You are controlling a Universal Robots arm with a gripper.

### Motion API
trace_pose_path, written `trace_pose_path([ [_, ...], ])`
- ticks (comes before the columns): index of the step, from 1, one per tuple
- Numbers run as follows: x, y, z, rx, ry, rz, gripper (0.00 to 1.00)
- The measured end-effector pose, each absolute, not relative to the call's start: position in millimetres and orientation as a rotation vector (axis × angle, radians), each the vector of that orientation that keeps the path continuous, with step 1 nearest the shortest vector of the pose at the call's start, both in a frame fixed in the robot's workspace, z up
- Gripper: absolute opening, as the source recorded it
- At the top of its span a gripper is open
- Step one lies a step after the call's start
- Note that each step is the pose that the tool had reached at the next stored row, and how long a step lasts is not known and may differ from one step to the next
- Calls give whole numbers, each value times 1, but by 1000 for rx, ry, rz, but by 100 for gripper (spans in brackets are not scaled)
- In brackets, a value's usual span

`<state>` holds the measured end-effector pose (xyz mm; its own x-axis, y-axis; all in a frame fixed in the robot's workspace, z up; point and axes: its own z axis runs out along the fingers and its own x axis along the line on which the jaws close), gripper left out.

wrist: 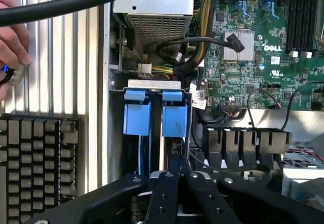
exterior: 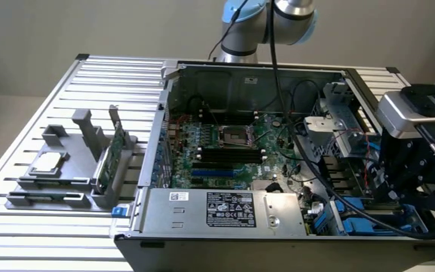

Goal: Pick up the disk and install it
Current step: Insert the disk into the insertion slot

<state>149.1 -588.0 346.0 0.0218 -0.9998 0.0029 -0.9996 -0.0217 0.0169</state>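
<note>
Disk (wrist: 174, 120): sits in the drive bay at the corner of the open computer case (exterior: 202, 73), between the case's side wall and the motherboard (wrist: 263, 47). Only its bright blue carrier frame shows; the metal body is hidden.
Disk orientation: it stands on edge, with its flat faces turned toward the case wall and the motherboard. The visible upper edge runs in a line from the power supply (wrist: 157, 6) toward the gripper. How deep it reaches into the bay cannot be told.
Neighbour: a second blue carrier (wrist: 136, 118) stands just beside the disk and parallel to it, on the case-wall side.
Gripper (wrist: 177, 159): the two black fingers are pressed together with nothing between them. The tips hang over the bay, in line with the disk's edge. Whether they touch it cannot be told.
Cable (wrist: 76, 4): a thick black cable crosses above the power supply.
Hand (wrist: 12, 37): a person's hand rests on the slatted table outside the case, with a keyboard (wrist: 35, 158) near it.
Fixture (exterior: 66, 170): a grey holder on the table at the exterior view's left carries a silver chip (exterior: 47, 163) lying flat and a green card (exterior: 110, 156) standing on edge.
</note>
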Motion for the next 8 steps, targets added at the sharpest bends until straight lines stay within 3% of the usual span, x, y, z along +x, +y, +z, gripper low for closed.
trace_pose_path([
  [8,148,-588,364,2235,-2187,-16,11],
])
